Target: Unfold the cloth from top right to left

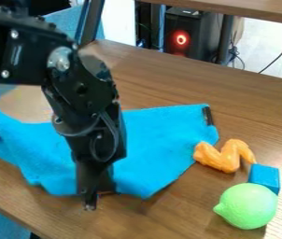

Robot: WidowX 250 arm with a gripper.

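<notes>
In the camera view, the blue cloth (159, 135) lies rumpled on the surface (256, 100), spreading out on both sides of the claw (90, 201), which points down at its near edge. Whether the claw is open or gripping anything, I cannot tell. An orange toy (223, 156) sits just beside the cloth's right edge, near a blue block (265, 176) and a green lime (248, 206).

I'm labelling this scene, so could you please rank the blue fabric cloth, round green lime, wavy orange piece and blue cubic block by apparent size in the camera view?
1. Blue cloth
2. Green lime, perhaps helped by sitting nearest the camera
3. Orange piece
4. Blue block, partly hidden by the lime
</notes>
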